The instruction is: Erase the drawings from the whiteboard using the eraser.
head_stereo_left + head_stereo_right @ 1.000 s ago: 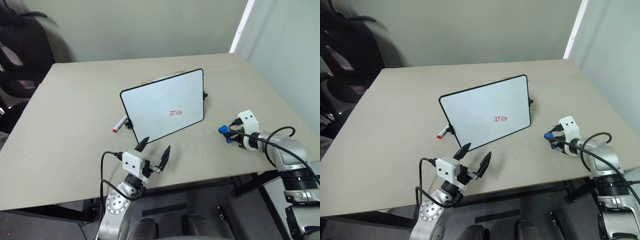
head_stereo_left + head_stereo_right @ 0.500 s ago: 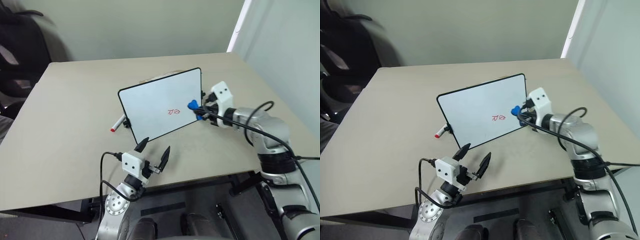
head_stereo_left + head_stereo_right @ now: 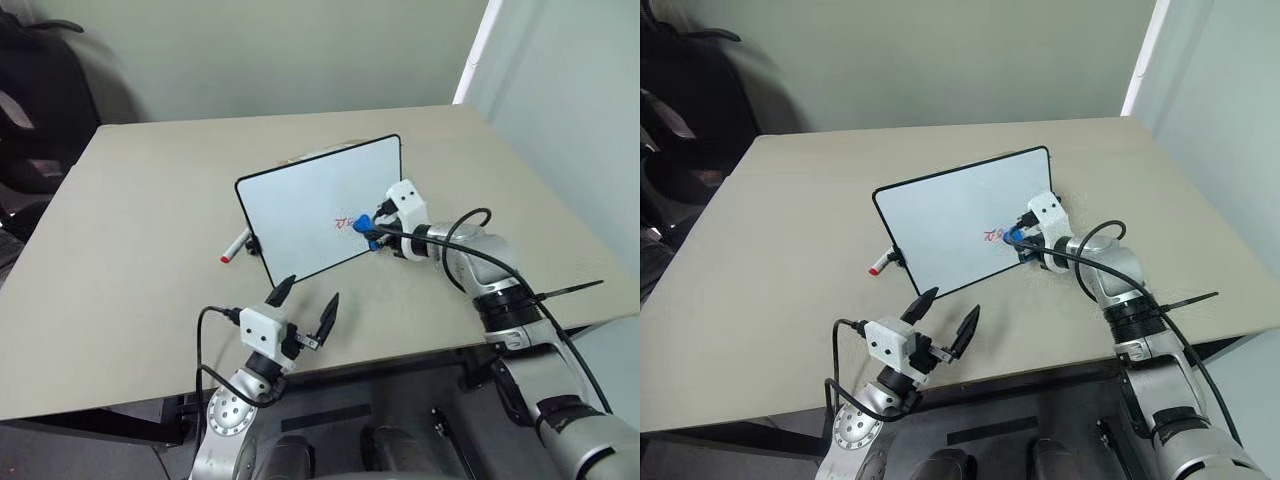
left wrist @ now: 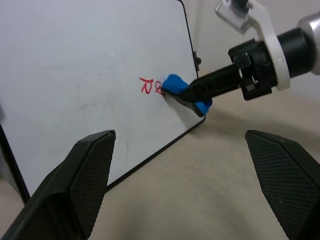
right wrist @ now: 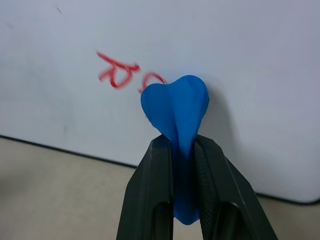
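Pinching the blue eraser (image 5: 176,107) between pressed-together fingers, the right tool (image 3: 372,232) holds it against the upright whiteboard (image 3: 310,205), at the right end of the red drawings (image 5: 120,74). Nearer the tabletop (image 3: 130,250) edge than the whiteboard, the left tool (image 3: 305,300) hangs spread, holding nothing.

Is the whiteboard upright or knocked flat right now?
Upright: the whiteboard stands propped on the table, leaning back, its black-framed bottom edge on the surface.

Beige table (image 3: 150,230) against plain pale wall (image 3: 280,50); dark chair (image 3: 40,110), possibly office type, far left.
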Tool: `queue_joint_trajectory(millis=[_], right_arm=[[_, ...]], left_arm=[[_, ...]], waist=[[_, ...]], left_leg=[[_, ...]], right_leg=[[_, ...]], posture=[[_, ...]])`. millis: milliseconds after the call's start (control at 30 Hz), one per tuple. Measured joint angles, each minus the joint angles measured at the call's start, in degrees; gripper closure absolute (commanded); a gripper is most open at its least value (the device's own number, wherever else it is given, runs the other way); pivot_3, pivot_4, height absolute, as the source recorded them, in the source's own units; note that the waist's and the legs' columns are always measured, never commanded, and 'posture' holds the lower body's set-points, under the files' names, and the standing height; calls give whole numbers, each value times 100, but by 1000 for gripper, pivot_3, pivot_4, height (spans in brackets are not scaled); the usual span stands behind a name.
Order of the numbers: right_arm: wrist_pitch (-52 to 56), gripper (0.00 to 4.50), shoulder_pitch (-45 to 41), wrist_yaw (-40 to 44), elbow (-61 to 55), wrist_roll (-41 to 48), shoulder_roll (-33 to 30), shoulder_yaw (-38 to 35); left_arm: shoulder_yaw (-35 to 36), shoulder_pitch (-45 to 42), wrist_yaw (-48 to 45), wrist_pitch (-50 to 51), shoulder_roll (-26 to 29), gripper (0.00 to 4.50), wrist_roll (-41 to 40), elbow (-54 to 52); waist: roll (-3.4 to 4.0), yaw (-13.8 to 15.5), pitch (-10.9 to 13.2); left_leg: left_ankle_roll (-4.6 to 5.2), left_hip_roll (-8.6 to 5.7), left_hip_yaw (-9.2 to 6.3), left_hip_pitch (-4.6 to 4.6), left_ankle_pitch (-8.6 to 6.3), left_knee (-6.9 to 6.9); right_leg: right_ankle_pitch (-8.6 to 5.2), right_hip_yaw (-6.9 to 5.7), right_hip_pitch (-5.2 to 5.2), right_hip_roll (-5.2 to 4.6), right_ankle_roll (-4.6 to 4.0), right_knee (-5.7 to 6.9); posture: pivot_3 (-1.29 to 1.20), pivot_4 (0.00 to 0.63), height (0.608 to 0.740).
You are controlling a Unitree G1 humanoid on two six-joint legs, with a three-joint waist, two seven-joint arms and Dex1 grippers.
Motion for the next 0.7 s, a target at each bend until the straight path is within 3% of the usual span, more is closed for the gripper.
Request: queue_joint_trajectory(millis=[267,500,700], right_arm=[[0,4117,8,20,142,-206,75,110],[5,4117,-640,15,124,-202,162,13],[-24,4117,-677,7,60,-222,269,-71]], left_arm=[[49,44,-9,0,45,0,-27,-68],[81,42,-13,0,41,0,-29,-68],[91,48,-10,0,37,0,-28,-68]], waist=[[9,-16,14],[12,-85,34],[13,-89,32]], left_leg=[[0,0,2,-2,5,3],[3,1,4,-5,10,0],[43,3,5,-2,33,1]], right_leg=[[7,0,-20,0,-8,1],[10,-1,-20,2,-10,1],[15,-2,-18,2,-18,-1]], posture=[[0,150,739],[0,150,739],[0,150,739]])
